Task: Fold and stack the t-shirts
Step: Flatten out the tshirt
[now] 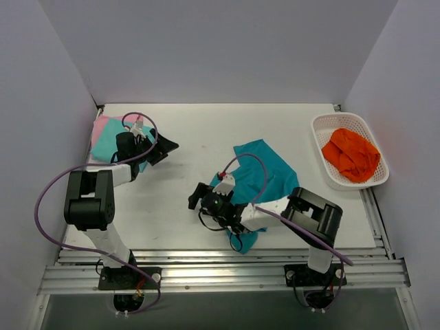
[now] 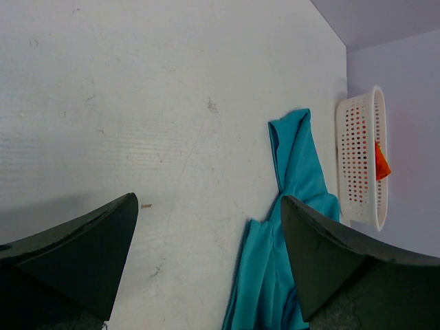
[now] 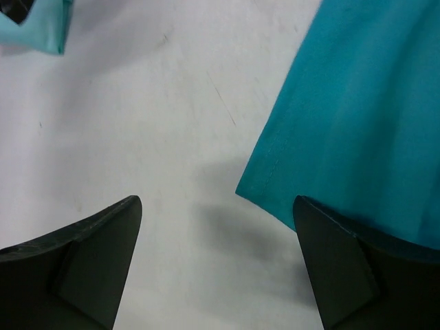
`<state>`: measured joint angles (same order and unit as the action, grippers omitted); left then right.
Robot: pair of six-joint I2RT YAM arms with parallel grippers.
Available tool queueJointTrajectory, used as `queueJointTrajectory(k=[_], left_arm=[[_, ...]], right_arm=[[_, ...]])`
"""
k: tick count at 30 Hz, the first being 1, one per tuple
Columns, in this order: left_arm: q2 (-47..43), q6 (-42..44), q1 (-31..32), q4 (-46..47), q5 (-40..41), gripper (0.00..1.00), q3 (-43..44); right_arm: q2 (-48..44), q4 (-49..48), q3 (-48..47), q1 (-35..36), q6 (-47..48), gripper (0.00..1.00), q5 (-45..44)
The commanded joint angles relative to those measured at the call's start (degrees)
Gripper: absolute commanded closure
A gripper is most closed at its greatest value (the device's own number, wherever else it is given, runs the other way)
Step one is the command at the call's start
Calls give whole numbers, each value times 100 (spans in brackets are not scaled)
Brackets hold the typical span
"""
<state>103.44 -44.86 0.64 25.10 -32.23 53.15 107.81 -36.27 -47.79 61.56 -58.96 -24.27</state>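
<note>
A deep teal short-sleeved cloth t-shirt [image 1: 265, 172] lies loosely spread, not yet folded, on the white desk [image 1: 206, 130], a little right of the middle. Its near part runs under the right arm and a small bit shows again at the near side. The right claw [image 1: 194, 197] sits low over the desk just left of that shirt with its jaws wide and nothing between them. In the right wrist view the shirt's stitched hem corner [image 3: 357, 117] lies on the bare desk just beside the right-hand finger, whether it touches the cloth I cannot tell, and the left-hand finger is over bare desk. At the far left corner a paler aqua-mint t-shirt [image 1: 106, 146] lies folded on top of a pink t-shirt [image 1: 103, 126] — the pink shows along the far and left edges. The left claw [image 1: 161, 151] hangs just right of that stack, also spread wide and holding nothing. Its own camera looks across bare desk toward the teal shirt. At the far right stands a white plastic lattice basket [image 1: 344, 115] with a crumpled orange cloth [image 1: 352, 155] inside — well apart from both claws.
</note>
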Motion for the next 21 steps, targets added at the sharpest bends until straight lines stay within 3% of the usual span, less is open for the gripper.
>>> queueJointTrajectory(k=[1,6,9,10,12,13,15,21], left_arm=[[89,-49,-12,416,-143,7,29],[141,-216,23,679,-223,7,-15],[133,-234,50,724,-249,7,-15],[124,-260,67,759,-258,7,-50],[98,-295,85,838,-258,7,-85],[98,-321,102,882,-275,7,-111],[54,-330,111,944,-284,7,-138],[-192,-339,208,926,-214,7,-261]], right_arm=[[93,4144,1245,444,-1000,9,459],[-919,4145,1036,770,-1302,9,-726],[-1583,3393,1252,735,-1066,9,-1419],[-1849,1963,1568,717,-787,8,-1440],[-2611,506,2540,717,-13,8,-1510],[-2720,-1164,2825,621,364,8,-1345],[-2626,-2205,3038,533,1364,7,-1089],[-1712,-1321,1818,182,1740,7,-466]])
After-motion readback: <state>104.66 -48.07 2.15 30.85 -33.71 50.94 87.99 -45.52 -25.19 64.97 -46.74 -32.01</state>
